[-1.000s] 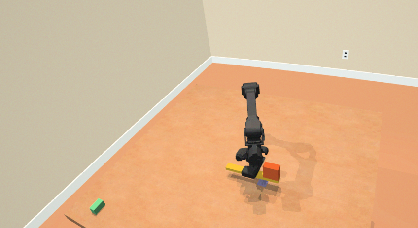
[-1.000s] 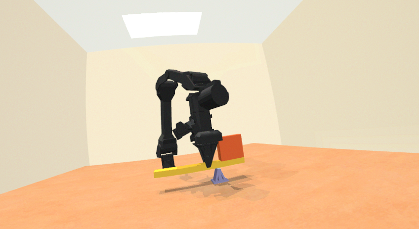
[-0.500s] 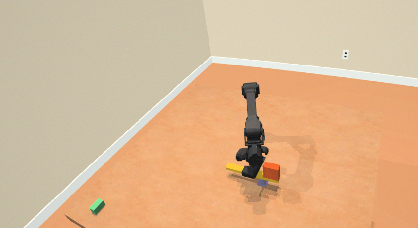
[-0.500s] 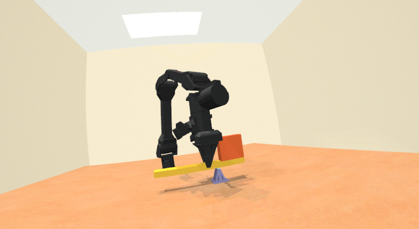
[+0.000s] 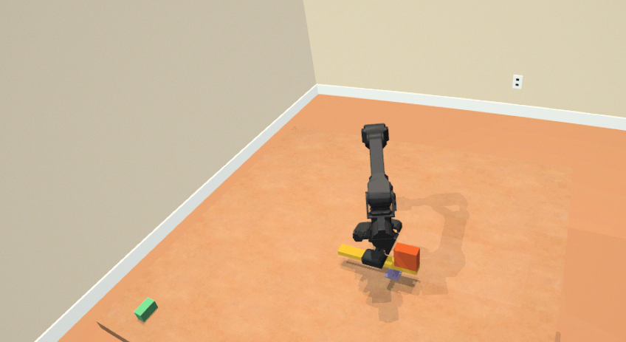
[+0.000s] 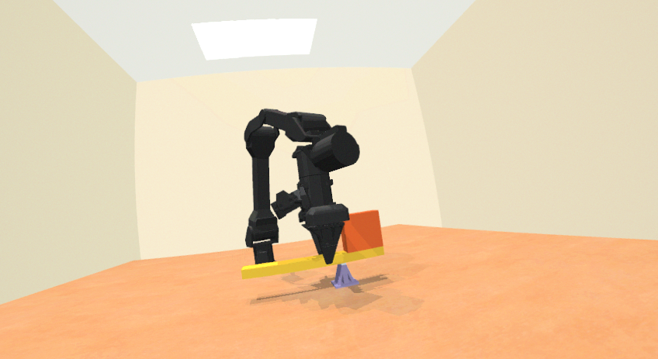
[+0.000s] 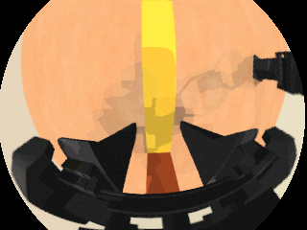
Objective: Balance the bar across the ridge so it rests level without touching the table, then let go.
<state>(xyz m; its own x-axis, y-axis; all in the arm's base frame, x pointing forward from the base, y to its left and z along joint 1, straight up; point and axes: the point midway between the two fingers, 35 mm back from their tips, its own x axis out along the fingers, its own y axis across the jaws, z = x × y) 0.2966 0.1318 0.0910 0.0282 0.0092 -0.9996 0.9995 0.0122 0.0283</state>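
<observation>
The yellow bar [image 5: 349,250] [image 6: 277,267] [image 7: 157,38] lies across the small purple ridge [image 5: 393,275] [image 6: 344,277], with both ends off the table. In the exterior view its long left end sits slightly lower than its right end. An orange block [image 5: 406,256] [image 6: 362,231] [image 7: 160,175] sits on the bar's short end. My gripper [image 5: 376,258] [image 6: 328,258] [image 7: 159,126] points straight down over the bar, just beside the ridge. It is open. In the wrist view there is a gap between each finger and the bar's sides.
A green block [image 5: 145,309] lies far off at the front left, near the wall. The arm's base column [image 6: 261,245] stands behind the bar's long end. Walls with a white skirting board [image 5: 219,171] run along the left and back.
</observation>
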